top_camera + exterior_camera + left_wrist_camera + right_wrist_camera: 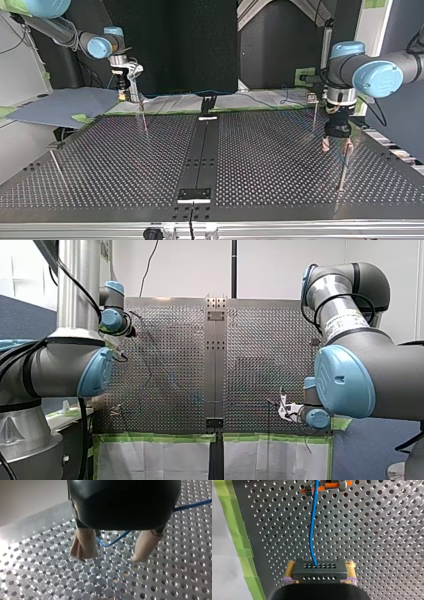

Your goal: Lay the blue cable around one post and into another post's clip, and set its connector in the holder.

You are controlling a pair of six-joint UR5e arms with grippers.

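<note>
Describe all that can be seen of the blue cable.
The blue cable is thin, smooth, seemingly plastic-sheathed. In the right wrist view it leaves the black perforated connector gripped by my right hand and runs ahead to an orange fitting. In the left wrist view it bends across the table under my open left hand.

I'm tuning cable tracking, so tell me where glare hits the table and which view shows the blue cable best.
Left wrist view: strong glare whitens the perforated table beside my left gripper; right wrist view: even light, the blue cable stands out, running from the connector in my right gripper; front view: it barely shows.
</note>
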